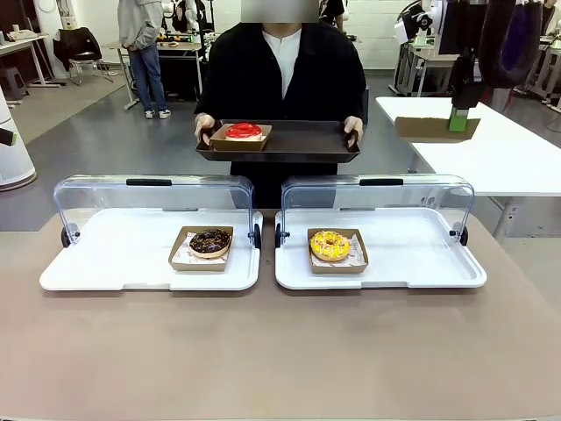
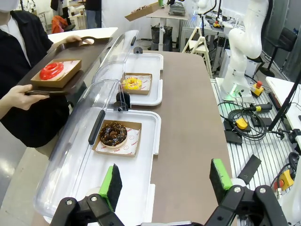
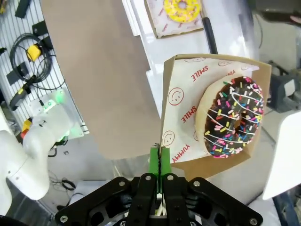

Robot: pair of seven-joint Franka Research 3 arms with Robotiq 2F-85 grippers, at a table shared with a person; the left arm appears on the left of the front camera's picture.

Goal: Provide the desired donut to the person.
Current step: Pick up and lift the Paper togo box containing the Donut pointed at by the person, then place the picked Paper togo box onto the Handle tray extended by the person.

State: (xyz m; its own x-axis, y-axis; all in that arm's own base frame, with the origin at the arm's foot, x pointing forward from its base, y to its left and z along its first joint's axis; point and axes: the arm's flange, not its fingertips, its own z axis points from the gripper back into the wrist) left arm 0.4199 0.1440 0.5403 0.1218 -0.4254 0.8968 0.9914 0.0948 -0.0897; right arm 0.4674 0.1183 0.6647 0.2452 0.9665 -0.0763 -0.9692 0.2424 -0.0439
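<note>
On the left side of the table [image 1: 263, 368], a white tray [image 1: 96, 267] with its clear lid [image 1: 149, 197] tipped back holds a chocolate donut [image 1: 209, 242] in a cardboard tray. Over this end, in the left wrist view, the left gripper [image 2: 164, 181] hangs with its green-padded fingers [image 2: 111, 186] spread wide and nothing between them, the chocolate donut [image 2: 113, 133] beyond its tips. Just to the right sits a second white tray [image 1: 421, 263], lid [image 1: 377, 197] also tipped back, with a yellow-iced donut [image 1: 330, 246] in its own cardboard tray. Behind the two trays, at the far edge, the person [image 1: 289, 79] holds a dark serving tray [image 1: 298, 145] in both hands; a red-iced donut [image 1: 244, 132] in a cardboard tray rests on its left part. High at the upper right, the right gripper [image 1: 458, 118] is clamped on the rim of a cardboard tray [image 1: 429, 129], well apart from the person's tray. The right wrist view shows its fingers [image 3: 155, 162] pinched tight on the edge of that cardboard tray [image 3: 263, 94], which carries a chocolate donut with coloured sprinkles [image 3: 230, 115] on printed paper, above the table and the yellow-iced donut [image 3: 181, 9]
</note>
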